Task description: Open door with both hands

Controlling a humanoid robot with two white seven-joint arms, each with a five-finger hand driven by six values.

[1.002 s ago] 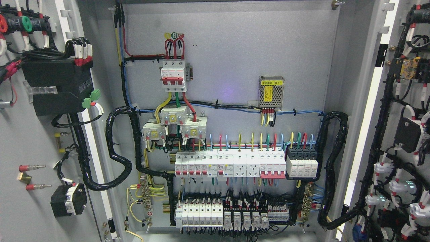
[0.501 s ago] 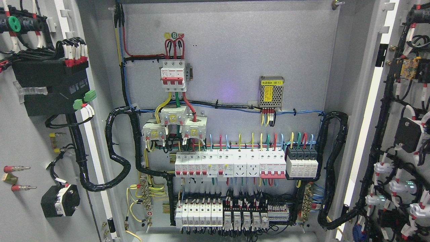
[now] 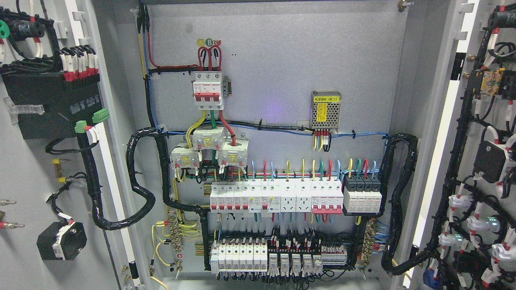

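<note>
Across our whole head view the electrical cabinet stands open: the left door (image 3: 36, 169) is swung out at the left edge and the right door (image 3: 483, 161) at the right edge, both showing their wired inner faces. We judge the task all but finished, with perhaps only a last widening of the left door remaining. Neither hand is in view, so we cannot tell whether the fingers are spread or curled, nor place the doors relative to them. Between the doors, the grey back panel (image 3: 282, 60) carries a red-handled main breaker (image 3: 208, 89), a row of circuit breakers (image 3: 278, 197) and black cable looms (image 3: 141, 177).
</note>
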